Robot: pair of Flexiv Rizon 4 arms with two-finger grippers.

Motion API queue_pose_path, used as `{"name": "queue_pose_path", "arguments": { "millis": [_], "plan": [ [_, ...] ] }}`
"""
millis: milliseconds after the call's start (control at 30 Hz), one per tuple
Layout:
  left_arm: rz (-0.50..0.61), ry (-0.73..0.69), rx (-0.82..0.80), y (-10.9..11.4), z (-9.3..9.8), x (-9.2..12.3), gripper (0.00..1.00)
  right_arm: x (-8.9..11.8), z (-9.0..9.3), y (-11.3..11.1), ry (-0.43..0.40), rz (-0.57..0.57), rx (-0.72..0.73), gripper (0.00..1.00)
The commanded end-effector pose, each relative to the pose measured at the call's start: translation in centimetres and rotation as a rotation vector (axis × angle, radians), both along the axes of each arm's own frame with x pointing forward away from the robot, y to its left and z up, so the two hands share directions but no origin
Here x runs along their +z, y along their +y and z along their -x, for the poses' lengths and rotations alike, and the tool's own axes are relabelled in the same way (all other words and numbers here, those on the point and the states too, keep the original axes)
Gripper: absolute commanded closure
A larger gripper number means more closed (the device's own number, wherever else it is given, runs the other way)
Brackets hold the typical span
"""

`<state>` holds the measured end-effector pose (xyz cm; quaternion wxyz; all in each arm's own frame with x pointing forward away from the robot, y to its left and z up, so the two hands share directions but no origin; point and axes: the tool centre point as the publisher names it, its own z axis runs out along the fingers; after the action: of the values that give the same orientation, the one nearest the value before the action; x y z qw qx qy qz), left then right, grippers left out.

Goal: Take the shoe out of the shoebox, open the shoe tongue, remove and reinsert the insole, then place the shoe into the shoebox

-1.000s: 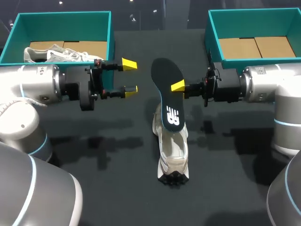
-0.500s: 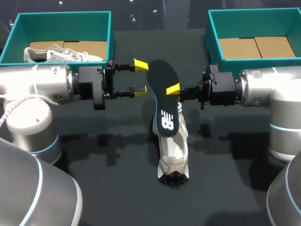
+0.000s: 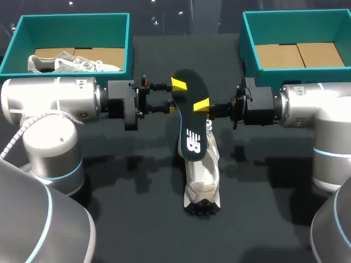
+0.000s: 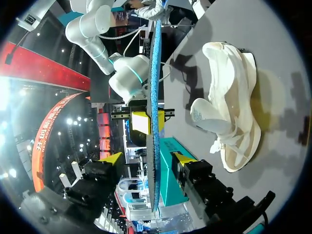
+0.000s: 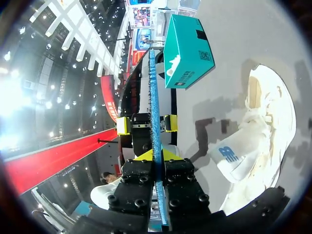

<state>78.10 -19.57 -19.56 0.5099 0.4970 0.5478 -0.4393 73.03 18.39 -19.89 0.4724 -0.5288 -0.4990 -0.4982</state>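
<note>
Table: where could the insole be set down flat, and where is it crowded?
Bare table flanks the shoe and runs between the left box and right box. Crowded: mid-table, where left tool and right tool meet at the insole.

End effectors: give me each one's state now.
Left end effector: open, one finger on each side of the insole, not clamping it.
Right end effector: shut on the insole.

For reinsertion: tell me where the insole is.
Head view, centre: the insole hangs over the shoe, gripped by the right gripper, the open left gripper around its other edge.
</note>
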Motion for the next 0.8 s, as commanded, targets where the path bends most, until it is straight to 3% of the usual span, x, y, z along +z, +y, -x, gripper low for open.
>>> {"name": "queue_pose_path", "arguments": {
  "millis": [33,567,667,800],
  "plan": [
    [0.001,-0.009,0.02,-0.9,0.1,-0.3,0.48,-0.1,-0.3,0.6,0.002,0.002,0.005,1.0],
    [-0.019,-0.023,0.05,-1.7,-0.3,-1.2,0.65,-0.1,-0.4,0.9,0.009,0.003,0.02,1.0],
    [-0.023,-0.025,0.055,-1.8,-0.4,-1.4,0.72,-0.1,-0.3,0.9,0.011,0.004,0.022,1.0],
    [-0.026,-0.025,0.054,-2.0,-0.5,-1.6,0.91,-0.1,-0.3,0.9,0.014,0.005,0.025,1.0]
  ]
}}
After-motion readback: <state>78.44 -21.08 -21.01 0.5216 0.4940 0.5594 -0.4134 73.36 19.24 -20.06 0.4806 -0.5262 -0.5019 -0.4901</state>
